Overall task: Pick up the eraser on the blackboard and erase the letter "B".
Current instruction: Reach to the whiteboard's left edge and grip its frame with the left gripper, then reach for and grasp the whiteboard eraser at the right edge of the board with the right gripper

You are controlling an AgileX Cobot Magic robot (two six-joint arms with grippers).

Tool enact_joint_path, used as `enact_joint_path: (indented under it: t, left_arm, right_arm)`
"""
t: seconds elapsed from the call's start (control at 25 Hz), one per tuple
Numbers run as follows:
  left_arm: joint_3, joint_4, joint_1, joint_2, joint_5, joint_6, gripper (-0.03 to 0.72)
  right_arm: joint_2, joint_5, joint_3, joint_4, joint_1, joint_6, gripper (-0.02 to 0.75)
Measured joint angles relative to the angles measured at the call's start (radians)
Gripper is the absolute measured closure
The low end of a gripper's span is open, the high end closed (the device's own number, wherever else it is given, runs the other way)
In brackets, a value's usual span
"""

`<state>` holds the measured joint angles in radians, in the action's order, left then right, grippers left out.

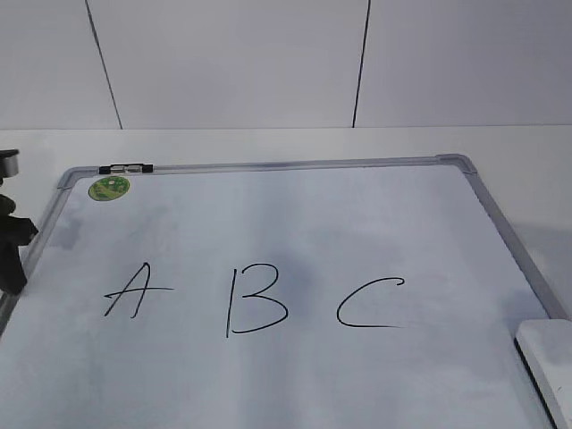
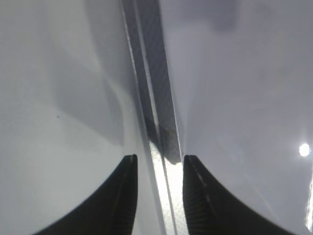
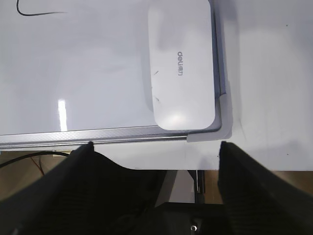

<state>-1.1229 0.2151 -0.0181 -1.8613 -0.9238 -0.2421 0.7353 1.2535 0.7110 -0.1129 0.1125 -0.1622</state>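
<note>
The blackboard [image 1: 268,384] is a white board with a grey frame lying flat. The black letter "B" [image 1: 255,302] stands between "A" [image 1: 134,290] and "C" [image 1: 368,304]. The white eraser [image 1: 550,362] lies at the board's near right corner; it also shows in the right wrist view [image 3: 182,63], flat, mark upward. My right gripper [image 3: 155,145] is open and empty, hovering over the table edge just short of the eraser. My left gripper [image 2: 160,157] is open and empty, its fingers straddling the board's left frame [image 2: 156,98]. Its black arm [image 1: 11,250] shows at the left.
A green round sticker [image 1: 108,188] and a metal clip [image 1: 126,168] sit at the board's far left corner. The white table [image 1: 268,143] runs back to a white wall. The table's near edge [image 3: 161,161] drops to the robot base below.
</note>
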Motion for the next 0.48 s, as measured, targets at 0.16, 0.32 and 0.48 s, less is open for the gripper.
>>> enact_joint_path:
  t: [0.16,0.32,0.48]
  left_arm:
    - [0.0,0.002,0.0,-0.017,0.004,-0.001,0.449]
    - [0.0,0.002,0.0,-0.019,0.01,-0.002,0.449]
    - [0.0,0.002,0.0,-0.021,0.014,-0.002,0.449]
  right_arm:
    - [0.0,0.0,0.0,0.0,0.0,0.0,0.151]
    - [0.0,0.0,0.0,0.0,0.0,0.0,0.151]
    - [0.0,0.0,0.0,0.0,0.0,-0.002,0.151]
